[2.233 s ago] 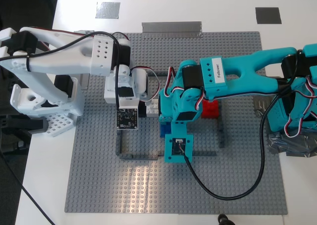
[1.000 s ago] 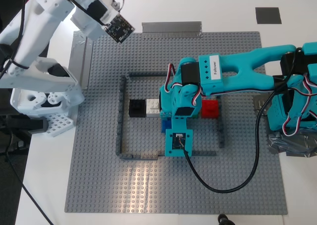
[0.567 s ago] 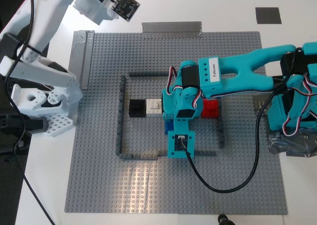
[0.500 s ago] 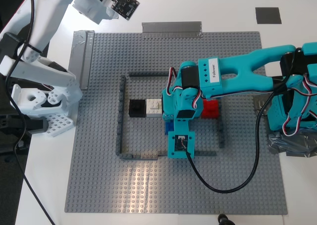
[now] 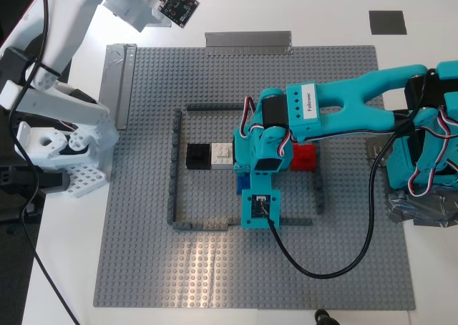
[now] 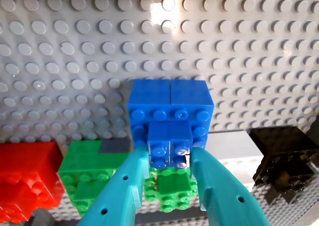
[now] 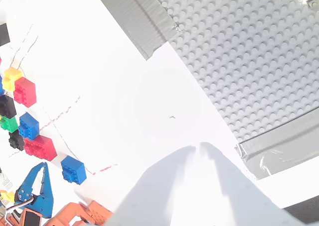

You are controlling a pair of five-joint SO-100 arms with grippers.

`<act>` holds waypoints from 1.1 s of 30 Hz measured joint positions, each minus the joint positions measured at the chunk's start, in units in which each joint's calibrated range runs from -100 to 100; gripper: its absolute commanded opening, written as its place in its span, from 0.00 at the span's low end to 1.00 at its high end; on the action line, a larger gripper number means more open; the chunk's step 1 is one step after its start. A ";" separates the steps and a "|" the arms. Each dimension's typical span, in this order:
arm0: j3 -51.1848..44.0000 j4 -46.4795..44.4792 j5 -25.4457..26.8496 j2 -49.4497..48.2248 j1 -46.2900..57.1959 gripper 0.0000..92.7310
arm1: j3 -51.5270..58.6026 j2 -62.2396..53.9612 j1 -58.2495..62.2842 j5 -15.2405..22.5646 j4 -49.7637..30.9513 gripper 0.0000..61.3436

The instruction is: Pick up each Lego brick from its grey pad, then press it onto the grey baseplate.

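The white surface point(image 5: 64, 268) is carrying the grey baseplate point(image 5: 215, 268), which is filling most of the exterior view, with silver tape point(image 5: 247, 40) sitting along its upper edge and another strip at its upper left. A thin dark grey outline of bricks point(image 5: 172, 189) is framing a rectangle in the middle of the plate. The turquoise arm point(image 5: 358, 110) is reaching in from the exterior view's right to the middle of that rectangle, and my first tool point(image 6: 169, 173) is gripping the blue brick point(image 6: 170, 145) between its two turquoise fingers point(image 6: 124, 186), holding it right against a larger blue block point(image 6: 170, 108) on the plate. A green brick point(image 6: 84, 178) and a red brick point(image 5: 305, 157) are sitting close beside it, while the black brick point(image 5: 197, 155) is standing on the plate touching a white brick point(image 5: 222, 154), left of the tool in the exterior view. The white arm point(image 5: 57, 46) is rising at the exterior view's upper left, with my second tool point(image 7: 197, 154) hanging over the bare surface beside the plate's taped corner, closed and holding nothing. One grey pad point(image 5: 387, 21) is lying in the exterior view's upper right, off the plate. Loose coloured bricks point(image 7: 30, 121) are lying far off on the surface in the second wrist view.
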 measured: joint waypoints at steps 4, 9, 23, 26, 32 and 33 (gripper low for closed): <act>0.00 -0.26 0.00 0.00 0.00 0.00 | 0.00 0.00 0.00 -0.73 -0.64 0.00; 0.00 -0.26 0.00 0.00 0.00 0.00 | -0.39 1.12 0.00 -1.32 -0.64 0.00; 0.00 -1.30 0.63 0.00 0.89 0.00 | -15.38 14.25 1.73 -1.66 7.08 0.00; 0.00 -1.30 0.63 0.00 0.89 0.00 | -17.02 14.68 2.36 -1.66 8.05 0.00; 0.00 -1.30 0.63 0.00 0.89 0.00 | -17.50 16.58 2.18 -1.17 8.61 0.00; 0.00 -1.30 0.63 0.00 0.89 0.00 | -17.50 16.84 2.18 -1.08 8.61 0.00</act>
